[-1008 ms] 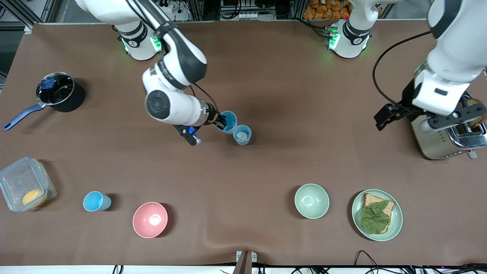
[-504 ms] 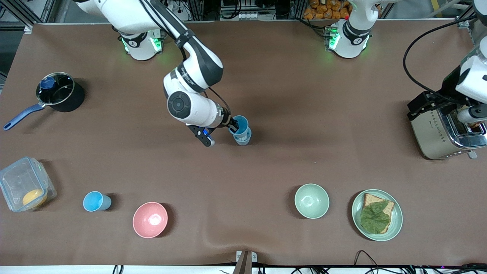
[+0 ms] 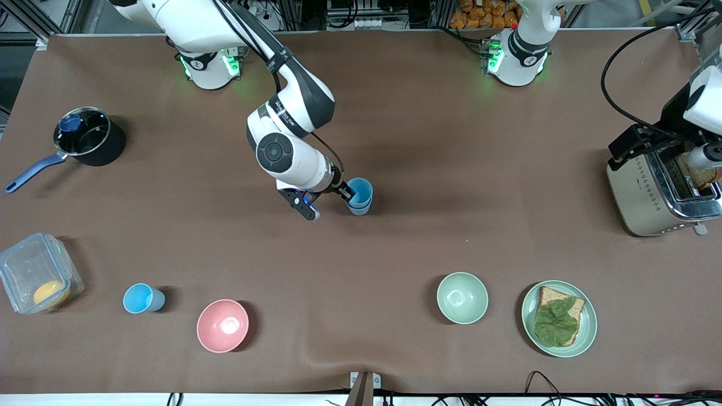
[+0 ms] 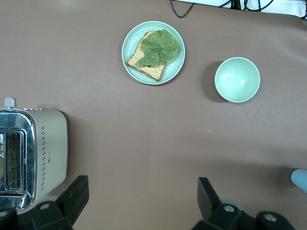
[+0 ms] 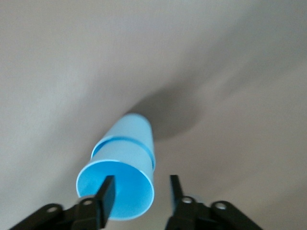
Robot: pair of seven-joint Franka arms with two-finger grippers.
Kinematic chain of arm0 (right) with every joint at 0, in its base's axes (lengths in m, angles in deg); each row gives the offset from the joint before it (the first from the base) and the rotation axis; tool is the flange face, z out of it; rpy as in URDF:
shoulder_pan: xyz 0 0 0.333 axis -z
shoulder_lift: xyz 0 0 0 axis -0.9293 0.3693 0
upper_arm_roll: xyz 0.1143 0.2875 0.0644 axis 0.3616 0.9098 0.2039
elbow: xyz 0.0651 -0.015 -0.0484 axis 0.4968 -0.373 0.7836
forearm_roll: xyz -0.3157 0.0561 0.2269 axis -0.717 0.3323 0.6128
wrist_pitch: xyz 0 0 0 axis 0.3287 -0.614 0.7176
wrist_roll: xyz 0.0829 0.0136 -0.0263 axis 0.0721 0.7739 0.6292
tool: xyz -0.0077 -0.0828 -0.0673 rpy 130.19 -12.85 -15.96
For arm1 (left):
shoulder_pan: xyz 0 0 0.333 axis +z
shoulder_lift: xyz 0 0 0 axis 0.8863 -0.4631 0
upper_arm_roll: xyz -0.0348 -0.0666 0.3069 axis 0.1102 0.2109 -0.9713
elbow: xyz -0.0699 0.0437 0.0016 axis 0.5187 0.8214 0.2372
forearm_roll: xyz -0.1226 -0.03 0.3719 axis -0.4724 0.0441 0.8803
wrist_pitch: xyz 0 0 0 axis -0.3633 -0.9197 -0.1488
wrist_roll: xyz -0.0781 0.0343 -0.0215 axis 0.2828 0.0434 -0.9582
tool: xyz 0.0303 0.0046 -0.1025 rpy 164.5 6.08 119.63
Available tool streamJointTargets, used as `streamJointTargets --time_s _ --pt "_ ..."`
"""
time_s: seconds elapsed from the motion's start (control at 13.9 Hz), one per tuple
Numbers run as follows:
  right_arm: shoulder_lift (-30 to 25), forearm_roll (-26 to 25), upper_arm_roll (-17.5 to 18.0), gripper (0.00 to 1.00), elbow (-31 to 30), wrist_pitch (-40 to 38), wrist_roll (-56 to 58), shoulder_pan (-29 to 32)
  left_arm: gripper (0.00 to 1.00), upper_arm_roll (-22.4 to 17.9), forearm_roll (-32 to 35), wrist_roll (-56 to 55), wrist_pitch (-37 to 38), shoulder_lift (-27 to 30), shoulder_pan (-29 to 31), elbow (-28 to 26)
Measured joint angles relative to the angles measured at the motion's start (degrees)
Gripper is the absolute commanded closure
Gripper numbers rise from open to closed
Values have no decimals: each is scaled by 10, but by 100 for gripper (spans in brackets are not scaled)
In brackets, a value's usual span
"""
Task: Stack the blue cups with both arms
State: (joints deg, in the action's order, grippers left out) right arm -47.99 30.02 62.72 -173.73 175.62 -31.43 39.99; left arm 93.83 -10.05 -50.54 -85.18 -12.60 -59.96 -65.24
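The bright sky-blue cup [image 3: 360, 190] sits nested in the paler grey-blue cup [image 3: 359, 207] at the middle of the table. In the right wrist view the sky-blue cup [image 5: 122, 191] rests in the paler one [image 5: 135, 127]. My right gripper [image 3: 345, 195] is open at the stack's rim [image 5: 141, 191], one finger inside the cup and one outside, neither pressing the wall. A second sky-blue cup [image 3: 143, 298] stands near the front camera, beside the pink bowl. My left gripper [image 3: 702, 162] is open and empty [image 4: 141, 203], up over the toaster.
A steel toaster [image 3: 657, 197] stands at the left arm's end. A pale green bowl [image 3: 462, 298], a plate with bread and lettuce [image 3: 586, 332] and a pink bowl [image 3: 222, 326] lie near the front camera. A saucepan [image 3: 90, 138] and a clear box [image 3: 34, 270] stand at the right arm's end.
My right gripper carried the sky-blue cup over the paler cup, lowered it in and opened. My left arm drew away toward its end of the table, over the toaster.
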Motion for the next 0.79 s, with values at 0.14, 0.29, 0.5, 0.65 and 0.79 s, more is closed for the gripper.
streamJointTargets --time_s 0.14,0.29,0.5,0.65,0.79 --pt "-23 -55 -4 0 12 -77 60 27 0 0 0 0 5 3 0 -1" --pt "-64 -65 -7 0 15 -162 191 81 0 0 0 0 6 3 1 -5" --pt "-119 -68 -10 0 16 -250 374 176 0 2 0 0 6 1 1 -10" --pt "-147 -69 -11 0 16 -287 481 235 0 5 0 0 6 1 0 -10" --pt "-181 -71 -11 0 17 -317 544 273 0 15 0 0 5 2 0 -10"
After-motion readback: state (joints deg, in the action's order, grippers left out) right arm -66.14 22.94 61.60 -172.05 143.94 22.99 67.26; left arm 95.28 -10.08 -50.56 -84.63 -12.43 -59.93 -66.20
